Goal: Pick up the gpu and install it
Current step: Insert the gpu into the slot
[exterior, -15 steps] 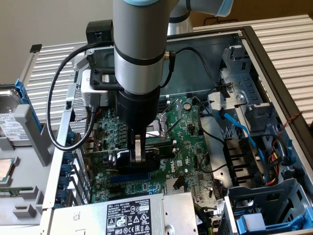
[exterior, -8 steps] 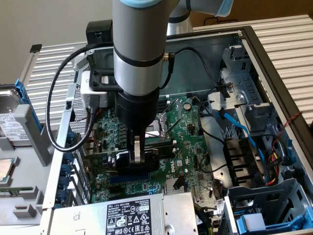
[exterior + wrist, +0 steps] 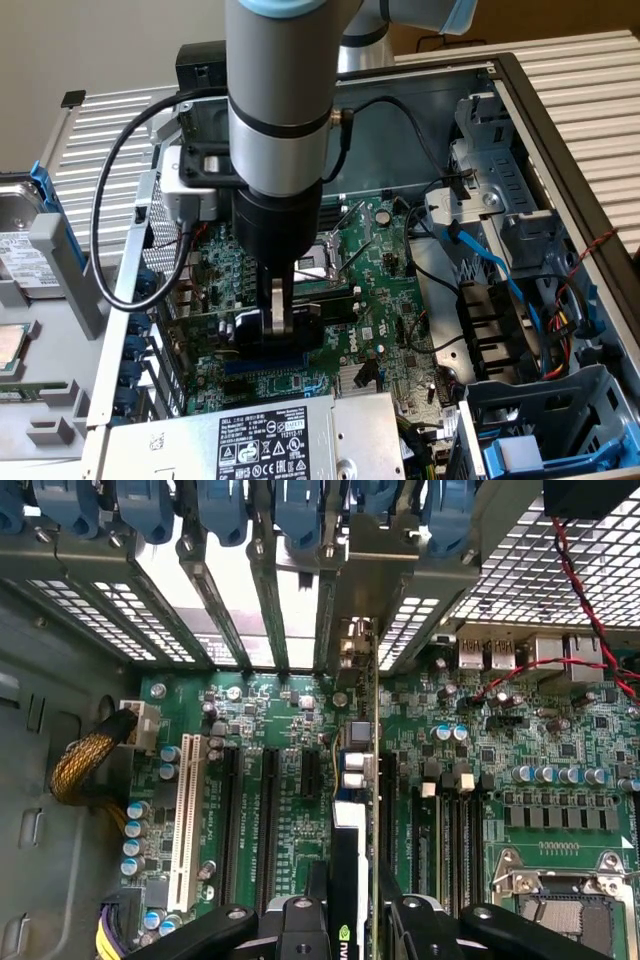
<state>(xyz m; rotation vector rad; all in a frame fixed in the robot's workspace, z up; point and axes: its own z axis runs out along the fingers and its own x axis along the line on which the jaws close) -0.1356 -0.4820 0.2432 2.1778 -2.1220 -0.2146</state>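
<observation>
You've got the pincer (image 3: 284, 318) clamped on the gpu (image 3: 347, 880) — edge-on, thin green board, black shroud, silver bracket (image 3: 357, 655) at the far end.

gpu (image 3: 356, 820) edge-on in end effector (image 3: 358, 922)

**Exterior view.** Soft daylight is lighting the scene evenly. The ribbed panels (image 3: 590, 60) outside the computer case (image 3: 420, 110) are reading brightest, verging on washed out. The silver housing of the arm (image 3: 280, 90) is carrying a broad, gentle highlight. The arm is throwing shade over the motherboard (image 3: 385, 300) beneath it. The gripper (image 3: 281, 318) and the gpu (image 3: 248, 328) are sitting in that shade, dark and low in contrast. The power supply label (image 3: 265, 442) is showing mild glare.

**Wrist view.** Backlight is pouring through the slot openings (image 3: 290, 605) and the vent grille (image 3: 530, 570), clipping them to white. The motherboard is receiving even light. The metal wall (image 3: 40, 780) of the case is reading dim.
</observation>
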